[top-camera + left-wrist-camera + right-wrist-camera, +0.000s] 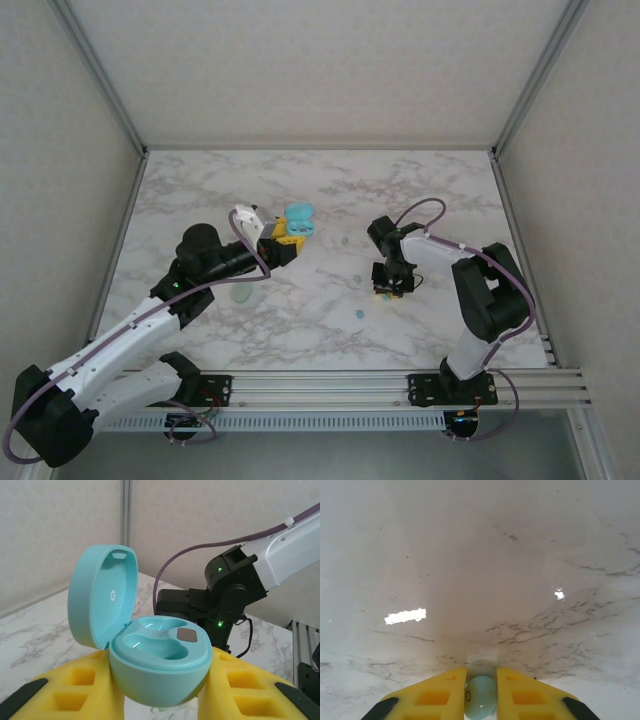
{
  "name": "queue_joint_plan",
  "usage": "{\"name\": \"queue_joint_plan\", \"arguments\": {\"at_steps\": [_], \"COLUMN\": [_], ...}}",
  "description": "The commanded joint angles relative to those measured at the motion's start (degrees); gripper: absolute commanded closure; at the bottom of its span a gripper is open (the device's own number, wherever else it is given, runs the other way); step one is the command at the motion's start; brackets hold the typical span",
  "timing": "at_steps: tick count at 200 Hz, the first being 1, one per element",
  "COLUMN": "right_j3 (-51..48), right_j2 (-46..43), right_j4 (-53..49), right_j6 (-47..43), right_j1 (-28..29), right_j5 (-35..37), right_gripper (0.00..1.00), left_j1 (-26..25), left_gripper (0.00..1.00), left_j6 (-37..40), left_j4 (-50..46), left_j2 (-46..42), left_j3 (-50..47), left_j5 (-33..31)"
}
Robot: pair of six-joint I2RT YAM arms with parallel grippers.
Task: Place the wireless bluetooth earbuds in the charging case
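The open turquoise oval charging case [160,667] carries a small white round sticker [112,595] inside its raised lid. The marks on the sticker are too small to read. In the left wrist view the left jaws are pinching the case's lower half between yellow padded fingers [82,690]. Both moulded wells in the case are bare, and a dark grey square pad [187,635] sits beside them. Behind the case stands the black-and-white right arm [235,585], showing two green lights.

The top view places the case just left of the middle of the grey-veined white marble counter [200,190], a little toward the far edge. It also shows a tiny pale teal earbud lying loose [359,314] close to the near edge around the middle. A pale oval shape [243,293] lies left of centre, under the left arm, too faint to identify.

In the right wrist view the right jaws pinch a second pale teal earbud [481,697] between their yellow fingers [437,695], close over the counter. A small dark ring mark shows on that bud's left side. From above, the right jaws sit right of centre, in the near half of the counter, well apart from the case.
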Motion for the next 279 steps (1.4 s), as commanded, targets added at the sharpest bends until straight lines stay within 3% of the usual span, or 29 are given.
{"name": "queue_joint_plan", "arguments": {"at_steps": [1,31,59,88,115,150,221,279], "right_j3": [0.16,0.42,1.03,4.34,6.01,7.81,12.52,13.52], "right_j2": [-3.21,-10.98,-18.32,-20.41,-21.23,-22.02,-23.73,-23.32], "right_j4": [3.53,5.76,11.35,13.78,17.45,20.81,25.01,29.73], "right_j6": [-2.46,-4.12,-4.64,-6.28,-5.64,-2.77,4.79,10.60], "right_j1": [0.50,0.34,-0.44,-0.55,-0.53,-0.55,-0.37,-0.10], "right_j5": [-1.99,-12.15,-31.17,-50.16,-60.19,-63.51,-57.61,-57.19], "right_gripper": [0.82,0.82,0.82,0.81,0.81,0.81,0.80,0.80], "left_j1": [-0.64,-0.62,-0.62,-0.54,-0.44,-0.45,-0.53,-0.72], "left_gripper": [0.81,0.81,0.81,0.81,0.81,0.81,0.81,0.81], "left_j6": [0.01,0.42,1.44,2.71,3.68,4.53,5.09,5.20], "left_j4": [0.39,-0.09,-0.47,-0.73,-1.17,-1.87,-1.02,-0.76], "left_j2": [-0.57,-0.86,-1.21,-1.42,-1.45,-1.44,1.05,3.12], "left_j3": [1.70,1.61,1.50,1.44,1.52,1.40,0.98,2.21], "left_j5": [0.14,-0.43,-1.35,-2.25,-2.63,-2.41,-0.28,0.96]}}
